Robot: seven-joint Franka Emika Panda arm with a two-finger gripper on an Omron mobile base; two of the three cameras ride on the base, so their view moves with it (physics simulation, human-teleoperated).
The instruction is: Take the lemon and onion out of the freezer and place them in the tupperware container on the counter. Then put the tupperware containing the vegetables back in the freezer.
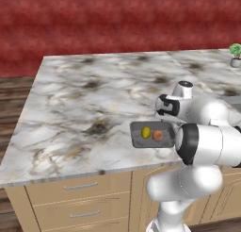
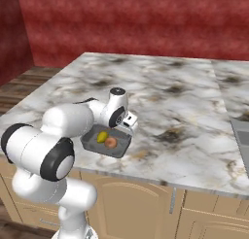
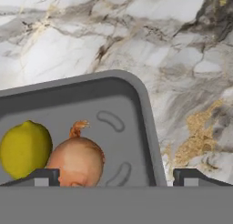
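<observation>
Fingers spread wide, straddling the right rim of the shallow dark grey rectangular tupperware tray on the grey-white marble bench. Yellow oval lemon and orange-red round onion sit inside, touching, beside the left fingertip. Rim grasp looks lined up.

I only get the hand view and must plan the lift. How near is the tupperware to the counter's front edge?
Observer: Near. The tupperware container sits just back from the front edge of the counter, above a wooden cabinet door.
Operator: Is anything else standing on that counter?
Observer: Yes, a small potted plant, far off at the back right corner.
</observation>
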